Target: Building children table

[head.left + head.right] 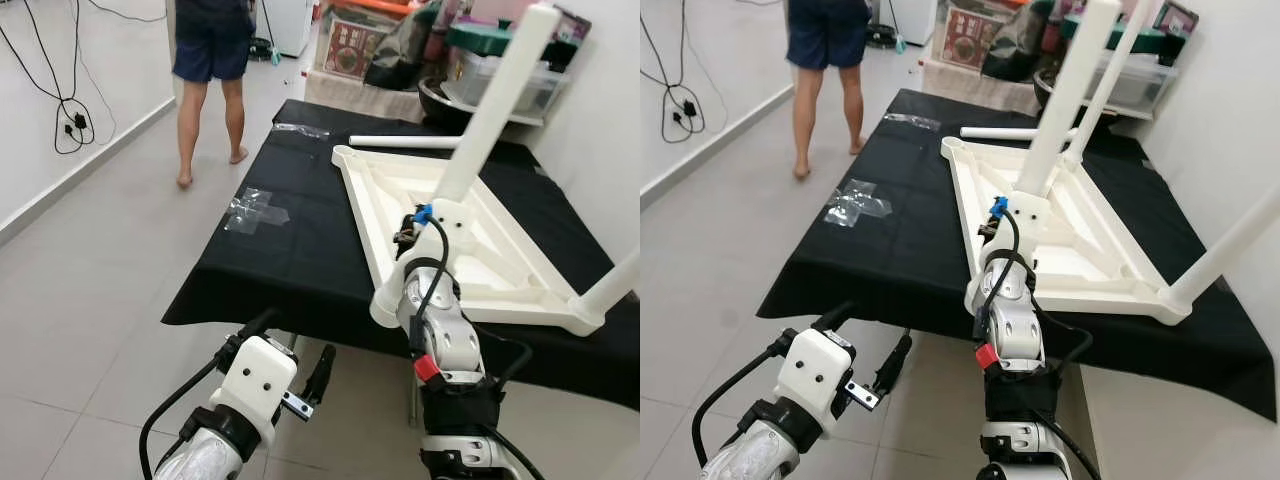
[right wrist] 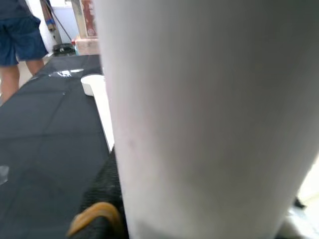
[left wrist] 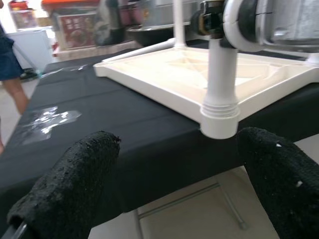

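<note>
On a black-draped work table [image 1: 290, 240], a white plastic children's table top [image 1: 440, 235] lies upside down, its ribbed underside facing up. Three white legs stand up from its corners — the nearest leg [image 1: 490, 110] rises from the corner socket at the table's front edge, and another leg [image 1: 610, 285] stands at the right corner. A loose white leg [image 1: 405, 142] lies flat on the black cloth just behind the top.

The right gripper [image 1: 412, 228] is raised to the nearest leg, low down by its socket. In the right wrist view the leg's white tube [image 2: 209, 119] sits right against the camera, with a black finger [image 2: 107, 189] beside it; the fingers appear closed around the leg, though the grip itself is partly hidden.

The left gripper [image 1: 300, 375] is held just in front of the front edge of the work table, over the tiled floor [image 1: 100, 310]. Its two black fingers [image 3: 70, 189] are spread wide with nothing between them — they touch nothing.

Crumpled clear plastic wrap [image 1: 255, 210] lies on the left part of the cloth. A person [image 1: 212, 80] in dark shorts stands barefoot on the floor beyond the table.
</note>
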